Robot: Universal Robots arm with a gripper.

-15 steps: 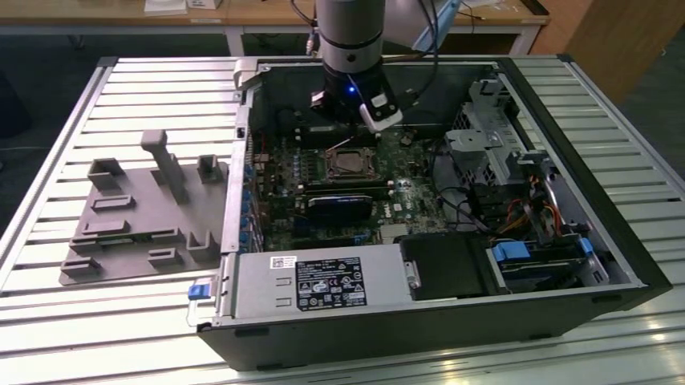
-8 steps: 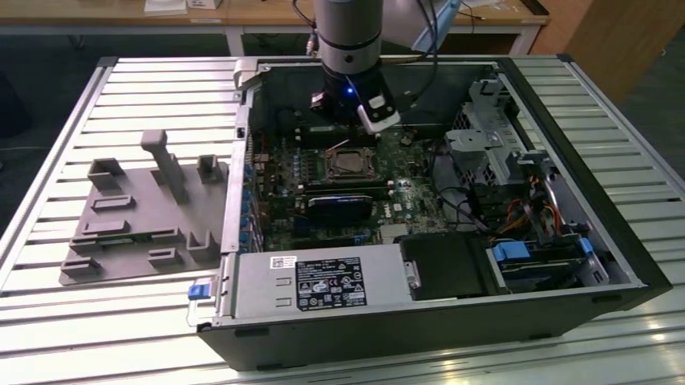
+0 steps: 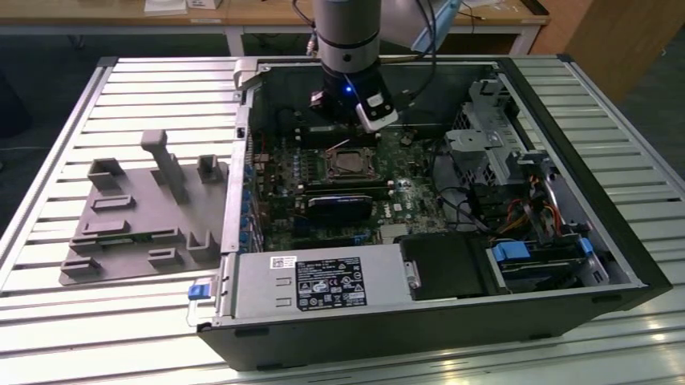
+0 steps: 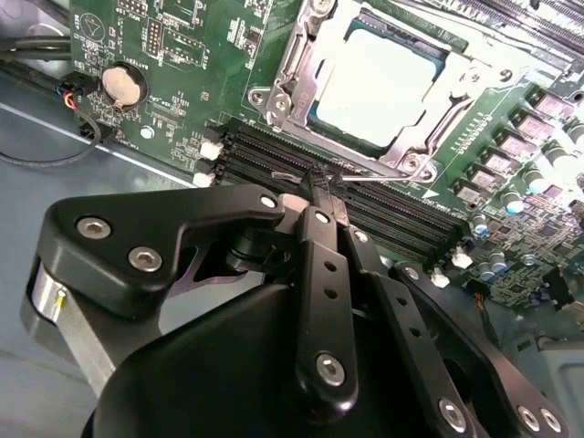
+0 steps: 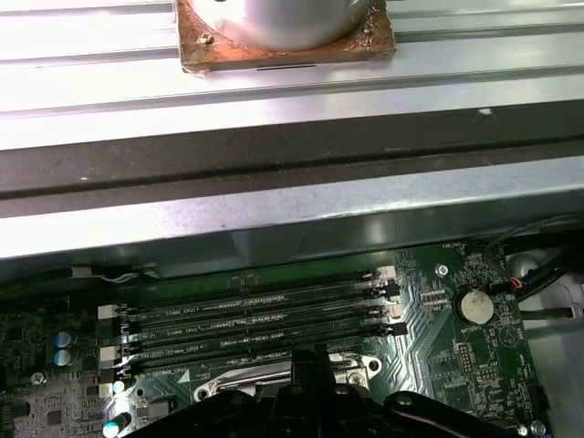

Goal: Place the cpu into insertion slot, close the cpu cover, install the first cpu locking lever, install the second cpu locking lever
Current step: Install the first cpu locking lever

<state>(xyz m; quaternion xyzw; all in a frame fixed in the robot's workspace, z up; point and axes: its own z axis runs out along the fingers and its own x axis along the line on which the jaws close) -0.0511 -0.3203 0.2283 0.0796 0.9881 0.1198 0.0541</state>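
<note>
The cpu [image 4: 379, 78], a pale silver square, lies in the insertion slot [image 3: 348, 165] on the green motherboard. The cpu cover [image 4: 290, 68], a silvery frame, lies flat around it. My gripper [image 4: 324, 187] sits just beside the socket, over the memory slots, with its black fingers pressed together on a thin wire locking lever [image 4: 383, 177] that runs along the socket's edge. In the exterior view the gripper [image 3: 334, 128] hangs inside the open case behind the socket, and the lever [image 3: 338, 146] slants up from the socket toward it. The fingertips [image 5: 310, 370] also appear in the first wrist view.
Black memory slots [image 5: 255, 319] run beside the socket, and a coin battery [image 4: 119, 84] sits nearby. The case's metal wall [image 5: 274, 219] rises close behind them. A black card [image 3: 342, 204], the power supply [image 3: 310, 281] and drive bays [image 3: 535, 257] fill the case. A grey fixture plate [image 3: 139, 208] lies outside it.
</note>
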